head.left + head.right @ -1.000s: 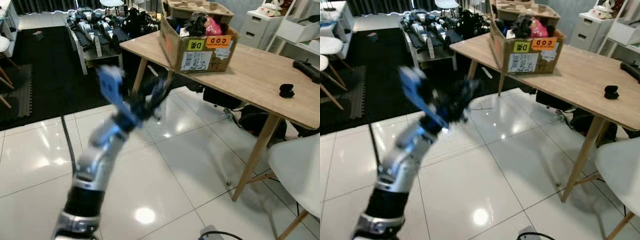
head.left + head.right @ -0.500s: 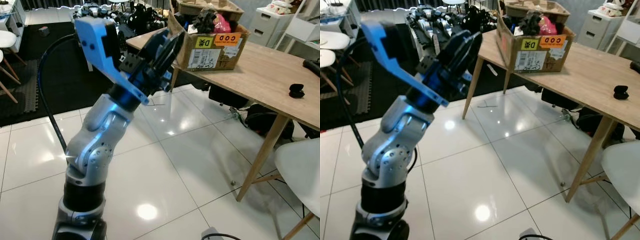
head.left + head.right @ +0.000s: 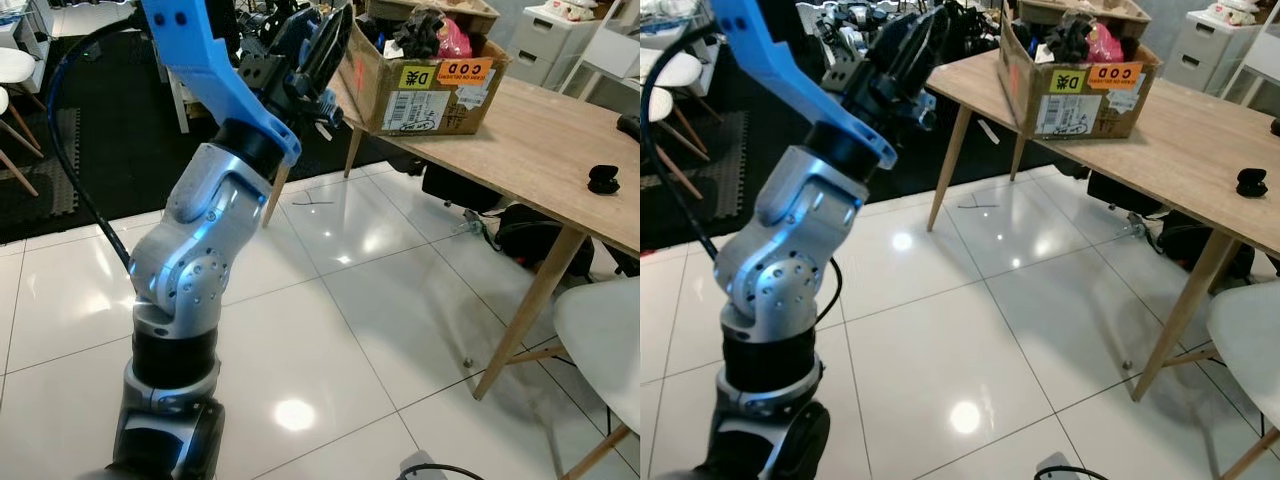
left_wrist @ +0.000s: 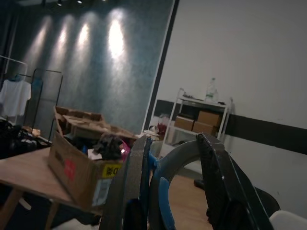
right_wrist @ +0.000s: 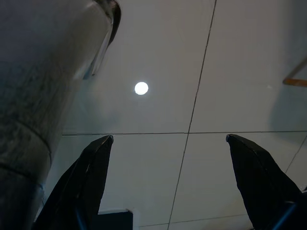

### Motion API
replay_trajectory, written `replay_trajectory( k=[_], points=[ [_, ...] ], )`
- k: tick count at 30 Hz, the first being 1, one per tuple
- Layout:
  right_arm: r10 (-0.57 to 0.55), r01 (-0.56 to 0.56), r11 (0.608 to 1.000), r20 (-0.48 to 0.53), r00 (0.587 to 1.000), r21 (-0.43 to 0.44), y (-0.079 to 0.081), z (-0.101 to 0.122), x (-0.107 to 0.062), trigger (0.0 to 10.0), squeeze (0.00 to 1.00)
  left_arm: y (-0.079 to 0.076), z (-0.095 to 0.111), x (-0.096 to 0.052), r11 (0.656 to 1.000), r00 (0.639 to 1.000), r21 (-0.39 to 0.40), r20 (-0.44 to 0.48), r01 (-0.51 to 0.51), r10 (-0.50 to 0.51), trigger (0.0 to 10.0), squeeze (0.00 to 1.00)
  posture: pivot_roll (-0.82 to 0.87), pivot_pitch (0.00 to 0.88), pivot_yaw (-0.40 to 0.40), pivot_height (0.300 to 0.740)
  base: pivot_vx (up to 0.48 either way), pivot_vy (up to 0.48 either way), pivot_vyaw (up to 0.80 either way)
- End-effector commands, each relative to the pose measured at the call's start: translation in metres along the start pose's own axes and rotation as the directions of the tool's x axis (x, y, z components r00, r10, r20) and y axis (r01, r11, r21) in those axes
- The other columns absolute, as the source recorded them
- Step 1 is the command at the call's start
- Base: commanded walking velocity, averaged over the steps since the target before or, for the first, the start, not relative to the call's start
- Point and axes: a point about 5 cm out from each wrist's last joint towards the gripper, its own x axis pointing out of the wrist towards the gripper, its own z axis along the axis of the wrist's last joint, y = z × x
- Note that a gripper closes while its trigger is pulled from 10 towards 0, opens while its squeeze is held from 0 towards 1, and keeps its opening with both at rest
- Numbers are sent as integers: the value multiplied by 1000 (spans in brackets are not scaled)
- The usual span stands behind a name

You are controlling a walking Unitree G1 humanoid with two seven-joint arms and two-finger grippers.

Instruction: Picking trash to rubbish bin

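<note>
1. White shiny floor tiles (image 3: 380, 330) make a big open space in the middle, in front of the robot.
2. The open space ends at a black mat (image 3: 100, 150) on the far left. On the right it ends at a wooden table (image 3: 540, 150) with slanted legs.
3. A white chair (image 3: 605, 330) sits close to the table's near leg, so it is tight there. A black bag (image 3: 535, 235) lies under the table.
4. A cardboard box (image 3: 430, 85) stands upright on the far end of the table, near the edge. Its flaps are open at the top and it is full of stuff. I cannot tell which thing is the trash.
5. A small black thing (image 3: 603, 179) lies on the table, well apart from the box.
6. The left gripper (image 3: 328, 40) is held up high. Its long side points up and away, toward the box, and it is just beside the table's corner. It is open.
7. The right gripper (image 5: 169, 139) hangs over the floor tiles, spread wide with nothing in it.
</note>
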Motion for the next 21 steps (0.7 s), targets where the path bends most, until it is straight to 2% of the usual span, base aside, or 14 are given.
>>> replay_trajectory(
  k=[1,7,12,16,21],
  points=[
    [9,-9,1000,-18,1000,-3,2,-7,0,10000,0,-6,4,-1,1000,1000,-8,6,21,-21,10000,0,122,80,-19,740,0,0,0],
    [11,-11,1000,-19,1000,-18,4,-7,0,10000,0,-9,11,-1,998,999,-21,14,51,-51,10000,0,120,59,-24,740,0,0,0],
    [16,-16,1000,-2,1000,-22,10,3,1,10000,0,-7,13,-2,999,999,-1,9,39,-39,10000,0,119,58,-27,740,0,0,0],
    [26,-26,999,12,1000,-37,16,10,1,10000,0,-11,13,-2,998,998,-3,-8,62,-62,10000,0,98,52,-32,740,0,0,0],
    [25,-25,999,6,1000,-38,16,6,1,10000,0,-12,15,-2,997,997,4,-3,76,-76,10000,0,107,55,-31,740,0,0,0]
  ],
)
